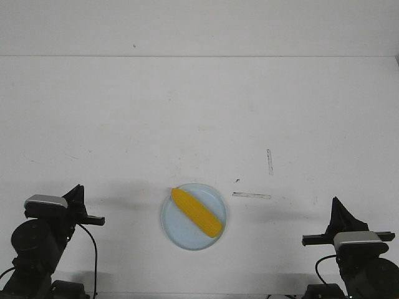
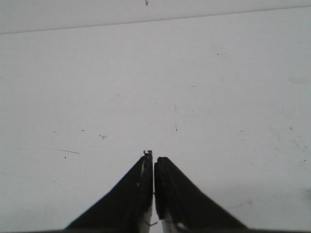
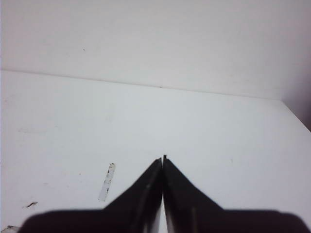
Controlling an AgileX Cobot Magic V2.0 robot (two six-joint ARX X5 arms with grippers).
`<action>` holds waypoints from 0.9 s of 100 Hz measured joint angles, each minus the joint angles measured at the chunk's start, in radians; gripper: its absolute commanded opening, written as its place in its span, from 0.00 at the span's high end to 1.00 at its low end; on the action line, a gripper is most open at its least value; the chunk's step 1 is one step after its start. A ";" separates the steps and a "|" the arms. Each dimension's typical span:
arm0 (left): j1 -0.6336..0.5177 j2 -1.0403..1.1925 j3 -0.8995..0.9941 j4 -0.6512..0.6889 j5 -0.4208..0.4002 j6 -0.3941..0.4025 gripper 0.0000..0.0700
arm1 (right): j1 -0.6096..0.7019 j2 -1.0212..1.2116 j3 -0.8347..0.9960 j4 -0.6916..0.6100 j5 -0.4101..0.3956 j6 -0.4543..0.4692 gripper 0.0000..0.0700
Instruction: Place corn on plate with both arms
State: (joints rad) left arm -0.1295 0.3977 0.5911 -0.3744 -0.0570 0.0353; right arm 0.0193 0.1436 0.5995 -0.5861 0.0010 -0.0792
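The yellow ridged corn [image 1: 197, 212] lies diagonally on the pale blue plate [image 1: 176, 235] near the table's front middle, seen only in the front view. My left gripper [image 1: 78, 189] is at the front left, well away from the plate, shut and empty; in the left wrist view [image 2: 153, 158] its jaws meet over bare table. My right gripper [image 1: 336, 201] is at the front right, also away from the plate, shut and empty; it also shows in the right wrist view [image 3: 163, 158].
Two strips of worn tape [image 1: 252, 195] [image 1: 269, 161] lie on the white table right of the plate; one shows in the right wrist view [image 3: 106, 182]. The table's back edge meets a white wall [image 1: 199, 28].
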 measured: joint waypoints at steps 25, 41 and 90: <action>0.003 -0.046 -0.008 0.018 0.000 0.000 1.00 | 0.000 0.000 0.000 0.000 0.000 0.000 1.00; 0.068 -0.122 -0.111 0.144 0.000 0.000 1.00 | 0.000 0.000 0.000 0.000 0.000 0.000 1.00; 0.142 -0.389 -0.557 0.387 0.060 -0.001 1.00 | 0.000 0.000 0.000 0.002 -0.001 0.000 1.00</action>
State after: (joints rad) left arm 0.0124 0.0086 0.0341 0.0124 0.0032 0.0341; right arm 0.0193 0.1440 0.5991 -0.5846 0.0002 -0.0792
